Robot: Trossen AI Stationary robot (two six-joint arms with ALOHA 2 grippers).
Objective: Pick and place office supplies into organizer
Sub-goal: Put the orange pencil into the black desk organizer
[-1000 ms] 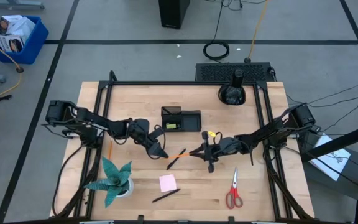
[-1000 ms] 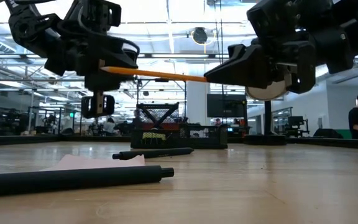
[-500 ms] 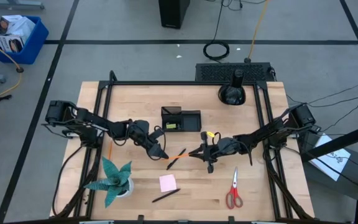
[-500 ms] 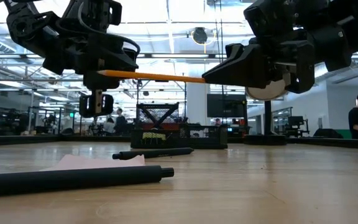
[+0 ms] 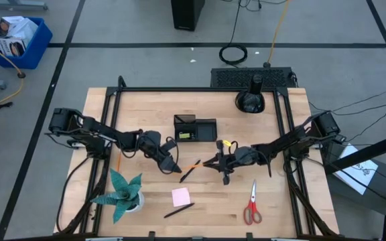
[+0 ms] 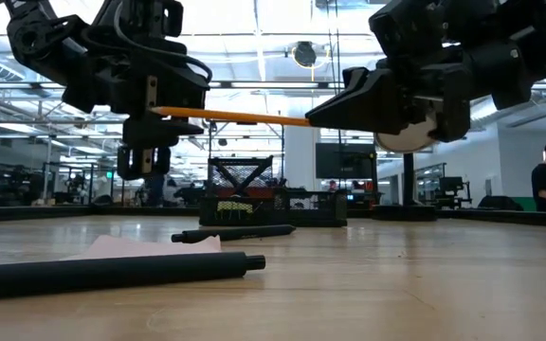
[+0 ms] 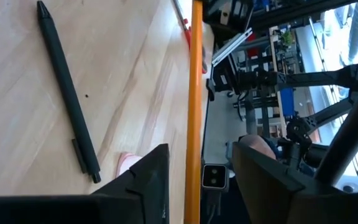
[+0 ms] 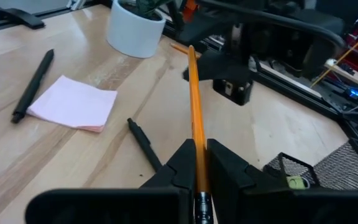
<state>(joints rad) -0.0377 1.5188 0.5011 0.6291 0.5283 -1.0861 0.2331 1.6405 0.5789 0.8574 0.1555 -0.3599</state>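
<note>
Right end effector (image 5: 214, 163) pinches the orange pencil (image 5: 193, 165) above a black pen (image 5: 187, 174); left end effector (image 5: 177, 169) stands spread around it.

Table (image 5: 280, 201): pale wood grain, black frame. Near it, colours as follows. Pencil (image 5: 191, 165): orange. Pens (image 5: 179, 211): black. Sticky-note pad (image 5: 181, 196): pink. Scissors (image 5: 251, 204): red handles, silver blades. Organizer (image 5: 195, 128): black mesh, small yellow piece inside. Plant (image 5: 121, 191): teal leaves, white pot. Both arms: dark.
</note>
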